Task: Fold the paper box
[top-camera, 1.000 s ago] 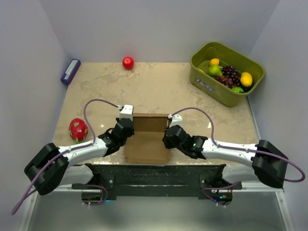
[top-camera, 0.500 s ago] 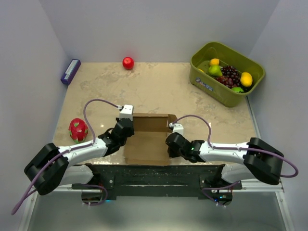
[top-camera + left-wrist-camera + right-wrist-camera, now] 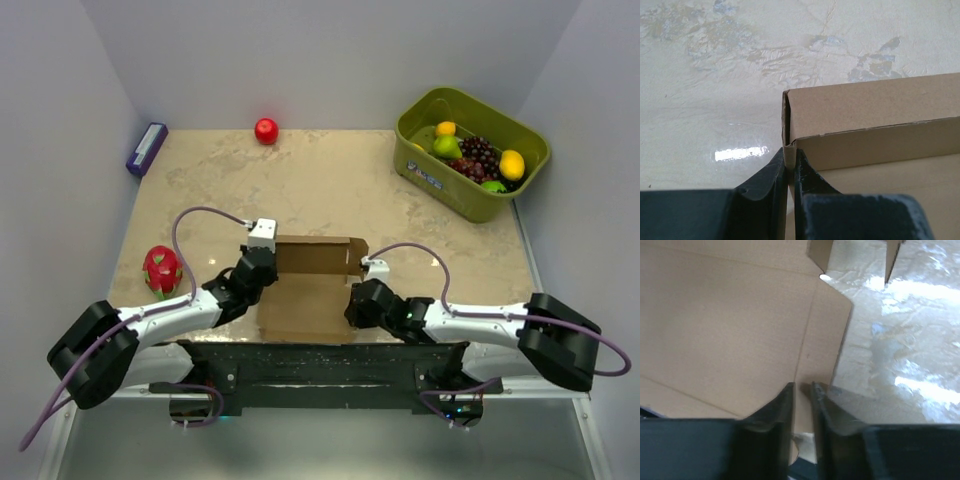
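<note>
Standing up the walls is, to my eye, the step in hand: the back one is up, the sides not yet. The tabletop (image 3: pixel 330 190) carries the paper box (image 3: pixel 305 305) at its near edge, between the two arms. Most of the sheet lies flat and only the back wall (image 3: pixel 312 256) is upright. At the box's left rear corner the left hand (image 3: pixel 790 152) is closed to a sliver on the edge of the card, just where the upright wall turns. At the box's right side the right hand (image 3: pixel 802 387) sits low over the side flap (image 3: pixel 827 325), its fingers a narrow slit apart along the crease. Whether they pinch the card or merely straddle it I cannot tell.

The next move, I judge, calls for a firm nip on that flap and a swing up along its crease while the left hand holds the corner square — thin card may buckle if pulled off the score line.

The tabletop is pale and veined like marble, glossy enough to throw glare. The bin (image 3: pixel 488 208), well beyond the box to its right, is olive plastic with rounded corners. The box is plain brown card — matt, thin, die-cut, with scored creases and a small cut-out. The fingers (image 3: pixel 765 180) are black and hard-looking, tapering to curved tips. A knobbly pink dragon fruit (image 3: pixel 162 268) lies left of the box, and a smooth red apple (image 3: pixel 266 130) sits well beyond it.
</note>
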You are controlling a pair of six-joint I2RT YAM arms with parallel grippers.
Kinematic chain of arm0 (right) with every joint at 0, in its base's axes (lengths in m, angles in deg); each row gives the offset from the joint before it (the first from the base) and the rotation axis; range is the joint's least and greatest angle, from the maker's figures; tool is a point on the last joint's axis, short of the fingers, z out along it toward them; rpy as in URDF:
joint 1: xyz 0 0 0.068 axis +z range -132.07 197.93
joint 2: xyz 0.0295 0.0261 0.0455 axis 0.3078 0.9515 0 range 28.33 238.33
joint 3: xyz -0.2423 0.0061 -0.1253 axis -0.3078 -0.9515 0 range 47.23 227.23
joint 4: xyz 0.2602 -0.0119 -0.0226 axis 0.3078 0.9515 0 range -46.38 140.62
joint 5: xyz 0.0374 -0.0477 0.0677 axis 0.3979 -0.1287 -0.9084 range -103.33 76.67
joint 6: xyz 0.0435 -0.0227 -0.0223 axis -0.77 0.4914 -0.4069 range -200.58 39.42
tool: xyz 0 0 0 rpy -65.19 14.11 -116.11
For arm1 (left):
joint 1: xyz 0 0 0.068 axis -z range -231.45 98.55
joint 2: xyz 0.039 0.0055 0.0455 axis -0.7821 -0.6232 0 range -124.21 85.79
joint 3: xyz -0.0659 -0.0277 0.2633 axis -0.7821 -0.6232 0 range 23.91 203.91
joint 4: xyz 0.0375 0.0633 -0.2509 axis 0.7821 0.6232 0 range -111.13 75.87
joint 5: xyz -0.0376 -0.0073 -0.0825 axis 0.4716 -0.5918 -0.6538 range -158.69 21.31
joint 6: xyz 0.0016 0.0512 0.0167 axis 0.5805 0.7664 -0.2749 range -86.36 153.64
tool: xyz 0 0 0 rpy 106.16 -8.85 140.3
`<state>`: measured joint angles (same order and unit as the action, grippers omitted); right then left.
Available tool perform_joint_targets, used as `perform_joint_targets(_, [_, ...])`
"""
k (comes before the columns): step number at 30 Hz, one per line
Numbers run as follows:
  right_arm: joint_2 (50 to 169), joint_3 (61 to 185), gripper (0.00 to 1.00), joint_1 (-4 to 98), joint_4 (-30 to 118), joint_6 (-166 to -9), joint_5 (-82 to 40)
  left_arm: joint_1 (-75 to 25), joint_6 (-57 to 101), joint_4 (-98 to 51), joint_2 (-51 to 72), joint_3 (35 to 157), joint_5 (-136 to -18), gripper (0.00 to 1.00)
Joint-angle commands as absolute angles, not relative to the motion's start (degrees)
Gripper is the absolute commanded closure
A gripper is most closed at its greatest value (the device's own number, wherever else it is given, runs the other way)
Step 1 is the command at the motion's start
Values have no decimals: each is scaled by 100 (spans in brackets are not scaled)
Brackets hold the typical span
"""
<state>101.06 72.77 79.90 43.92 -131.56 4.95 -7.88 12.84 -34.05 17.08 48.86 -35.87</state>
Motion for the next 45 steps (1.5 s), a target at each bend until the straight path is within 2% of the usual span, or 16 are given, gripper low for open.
perform_joint_targets(1, [9157, 7455, 61, 7998, 5143, -13051, 793, -759, 1316, -3704, 1820, 4826, -3468, 100])
perform_joint_targets(6, [8187, 7914, 43, 7743, 6127, -12708, 1460, -759, 1272, -3703, 1838, 4817, -3512, 100])
perform_joint_targets(7, [8029, 7957, 37, 7534, 6172, -12516, 1453, -768, 1263, -3712, 1846, 4817, -3521, 100])
perform_joint_targets(9, [7958, 7975, 33, 7086, 6164, -12321, 1261, -759, 1246, -3712, 1864, 4826, -3529, 100])
perform_joint_targets(15, [8185, 7853, 29, 6671, 5340, -11663, 1287, -759, 1228, -3730, 1943, 4808, -3547, 100])
perform_joint_targets(22, [9248, 7843, 30, 6460, 4109, -11292, 891, -759, 1228, -3756, 1969, 4773, -3582, 100])
perform_joint_targets(25, [9679, 7940, 37, 6424, 3880, -11143, 874, -759, 1254, -3791, 1987, 4773, -3582, 100])
perform_joint_targets(26, [9845, 8001, 47, 6407, 3835, -11064, 847, -759, 1263, -3809, 1987, 4765, -3582, 100])
perform_joint_targets(28, [9961, 8098, 59, 6407, 3800, -11020, 786, -759, 1298, -3818, 1987, 4756, -3547, 100])
perform_joint_targets(29, [10005, 8220, 71, 6407, 3817, -10993, 716, -759, 1307, -3818, 1978, 4764, -3530, 100])
perform_joint_targets(32, [10110, 8458, 93, 6416, 3896, -10897, 575, -759, 1307, -3844, 1943, 4764, -3468, 100])
perform_joint_targets(34, [10181, 8564, 100, 6416, 4019, -10905, 478, -742, 1299, -3862, 1917, 4756, -3424, 100])
perform_joint_targets(38, [10304, 8784, 100, 6591, 4230, -11011, 407, -671, 1272, -3888, 1829, 4764, -3345, 100])
perform_joint_targets(45, [10725, 9127, 100, 7206, 4704, -11142, 1031, -601, 1246, -3897, 1706, 4809, -3292, 100])
